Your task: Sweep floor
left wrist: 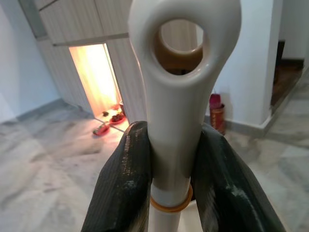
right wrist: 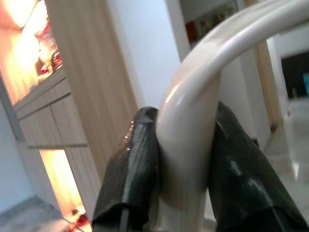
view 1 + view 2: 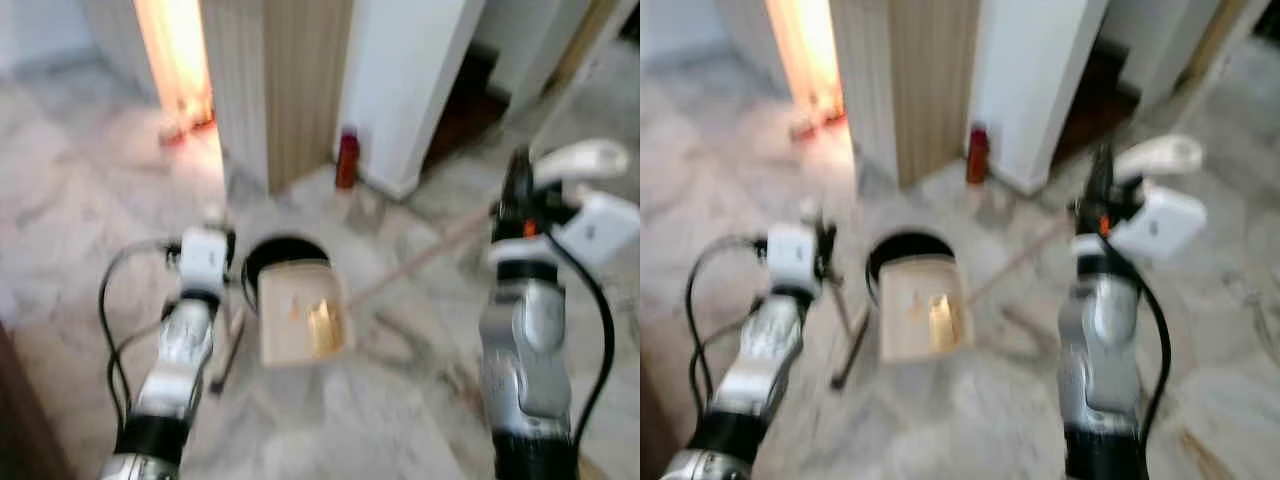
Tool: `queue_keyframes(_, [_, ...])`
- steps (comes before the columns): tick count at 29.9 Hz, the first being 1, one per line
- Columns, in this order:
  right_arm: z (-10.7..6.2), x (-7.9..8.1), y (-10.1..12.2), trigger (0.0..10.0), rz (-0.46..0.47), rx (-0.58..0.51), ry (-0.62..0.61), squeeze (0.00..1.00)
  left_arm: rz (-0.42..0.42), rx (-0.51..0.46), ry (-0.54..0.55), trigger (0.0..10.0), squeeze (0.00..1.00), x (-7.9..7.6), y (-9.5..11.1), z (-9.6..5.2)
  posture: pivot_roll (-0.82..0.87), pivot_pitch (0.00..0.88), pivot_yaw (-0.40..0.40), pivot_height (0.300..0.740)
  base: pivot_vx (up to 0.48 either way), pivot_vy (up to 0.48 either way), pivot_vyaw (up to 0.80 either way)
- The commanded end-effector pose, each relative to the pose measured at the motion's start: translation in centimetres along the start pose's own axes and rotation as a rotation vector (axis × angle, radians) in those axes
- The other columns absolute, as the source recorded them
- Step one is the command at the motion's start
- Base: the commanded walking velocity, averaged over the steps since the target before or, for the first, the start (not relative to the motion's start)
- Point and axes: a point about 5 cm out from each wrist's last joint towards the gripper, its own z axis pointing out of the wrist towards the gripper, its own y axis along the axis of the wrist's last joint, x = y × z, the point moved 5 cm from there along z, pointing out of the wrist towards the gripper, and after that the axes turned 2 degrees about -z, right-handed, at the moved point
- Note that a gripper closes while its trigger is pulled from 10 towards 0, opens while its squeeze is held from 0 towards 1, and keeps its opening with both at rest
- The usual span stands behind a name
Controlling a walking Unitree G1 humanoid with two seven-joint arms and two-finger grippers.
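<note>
Cream plastic dustpan [image 3: 303, 318] is held up between the two arms, its handle [image 1: 183, 101] clenched in the right gripper. The left gripper grasps one straight white broom handle [image 2: 193, 121]. Open floor lies left; one wooden cabinet [image 3: 300, 80], a white wall corner [image 3: 410, 90] and one red bottle [image 3: 347, 158] stand ahead.

Floor [image 3: 80, 200] is grey-and-white marble, all veiny. Dustpan [image 3: 303, 315] is beige with a black rim behind it, and its handle [image 1: 181, 96] is glossy off-white. Broom handle [image 2: 193, 121] is cream with an orange ring low down. Fingers [image 1: 123, 188] are black, arms [image 3: 175, 360] silver with black cables. Cabinet [image 3: 290, 80] is light wood grain, pillar [image 3: 410, 80] white, and there's a red bottle [image 3: 346, 158] at its foot.
</note>
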Motion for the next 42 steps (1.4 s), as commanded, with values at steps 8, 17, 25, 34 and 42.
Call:
queue_keyframes(8, [0.4, 0.4, 2.3, 10.0, -0.014, -0.086, 0.033, 0.0, 0.001, -0.041, 0.005, 10.0, 0.0, -0.2, 1.0, 0.3, 0.13, 0.054, -0.052, 0.74, 0.36, 0.0, 0.2])
queue_keyframes(17, [0.4, 0.5, 2.3, 10.0, 0.006, -0.082, 0.037, 0.0, 0.005, -0.039, 0.014, 10.0, 0.0, -0.2, 1.0, 0.2, 0.14, 0.056, -0.055, 0.74, 0.36, 0.0, 0.36])
queue_keyframes(25, [0.4, 0.7, 2.2, 10.0, 0.008, -0.079, 0.046, 0.0, 0.01, -0.039, 0.022, 10.0, 0.0, 0.1, 0.9, 0.3, 0.14, 0.057, -0.057, 0.74, 0.36, 0.0, 0.0])
queue_keyframes(34, [0.5, 1.1, 2.4, 10.0, 0.022, -0.087, 0.06, 0.0, 0.013, -0.039, 0.027, 10.0, 0.0, 0.2, 0.9, 0.3, 0.14, 0.056, -0.058, 0.74, 0.36, 0.0, 0.0])
queue_keyframes(42, [0.5, 1.3, 2.7, 10.0, 0.028, -0.094, 0.072, 0.0, 0.016, -0.036, 0.031, 10.0, 0.0, 0.3, 0.8, 0.2, 0.14, 0.056, -0.061, 0.74, 0.36, 0.0, 0.0])
